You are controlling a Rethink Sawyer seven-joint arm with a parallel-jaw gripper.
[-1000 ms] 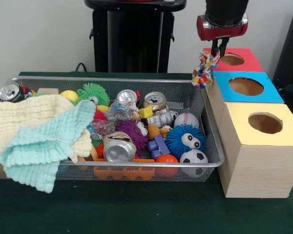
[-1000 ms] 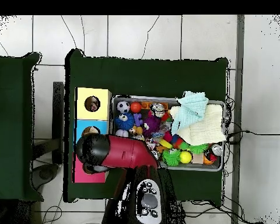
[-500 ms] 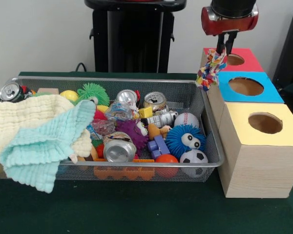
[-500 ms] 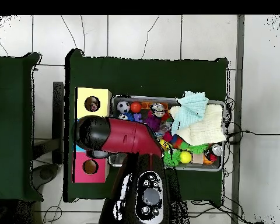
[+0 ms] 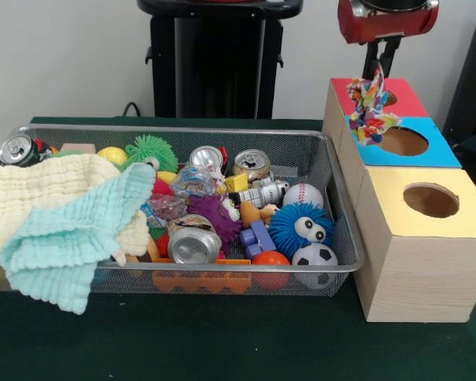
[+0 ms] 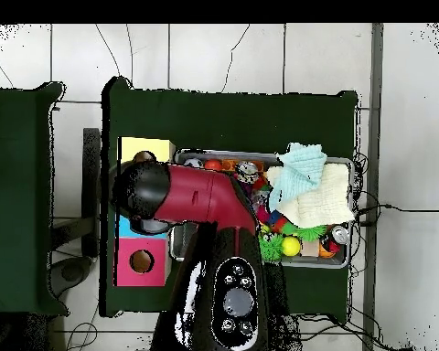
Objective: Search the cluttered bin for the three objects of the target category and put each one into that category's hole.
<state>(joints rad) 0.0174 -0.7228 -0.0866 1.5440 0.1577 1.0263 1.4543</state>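
One multicoloured knotted rope toy hangs pinched in my gripper (image 5: 379, 57), over the blue-topped box (image 5: 428, 155). I judge it should reach the yellow-topped box's hole (image 5: 431, 200) before release.

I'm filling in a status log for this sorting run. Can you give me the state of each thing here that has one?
Red and black gripper: shut on the multicoloured knotted rope toy, which hangs over the blue-topped box.
Yellow-topped wooden box's round hole: open, contents not visible.
Red-topped box: hole partly hidden by the rope toy.
Silver wire mesh basket: full of clutter.
Cream and mint cloths: draped over the basket's edge.
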